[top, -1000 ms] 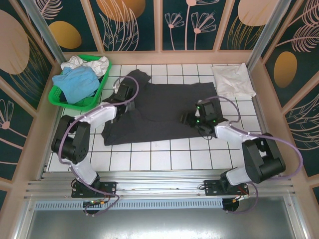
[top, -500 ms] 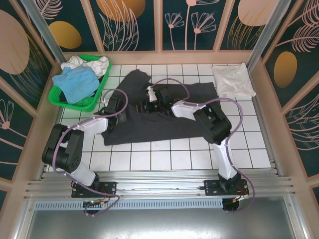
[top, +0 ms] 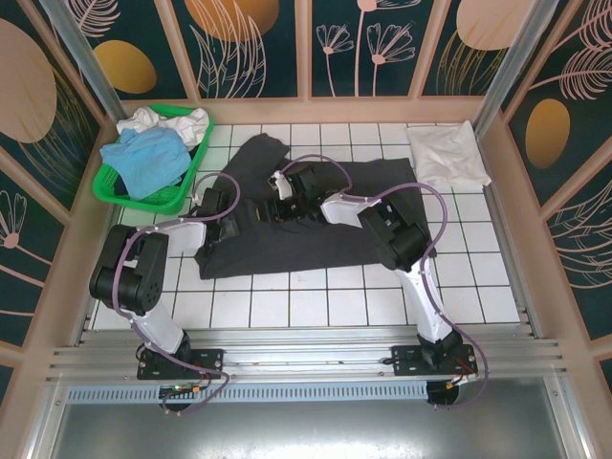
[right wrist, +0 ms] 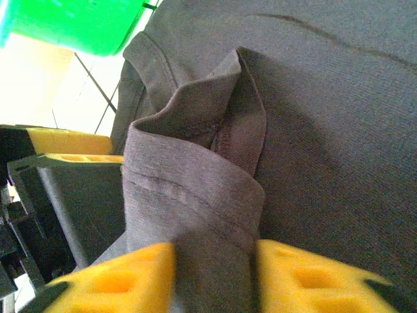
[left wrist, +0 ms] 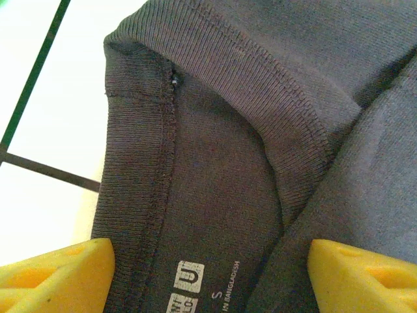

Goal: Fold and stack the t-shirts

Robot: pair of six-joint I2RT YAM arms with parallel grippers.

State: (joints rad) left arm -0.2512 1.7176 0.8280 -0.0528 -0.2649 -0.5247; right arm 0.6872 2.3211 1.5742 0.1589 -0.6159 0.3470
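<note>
Charcoal t-shirt: laid spread at the centre of the table. A fold beside its collar is now pinched by the right gripper, brought across from the right side. The collar is straddled by the left gripper, spread wide, so folding is judged begun.

Dark charcoal-black across the large t-shirt, finely ribbed at the collar, with white label blocks lettered in dark. Light blue on the blue t-shirt, white on the crumpled t-shirt beside it and on the folded t-shirt. Bright green for the basket. White tiles, dark grout lines on the worktop. Yellow on the left fingers and right fingers. Black with pale grey links on the left arm and right arm. Deep teal walls, orange ovals, pale line-drawn leaves and flowers.
</note>
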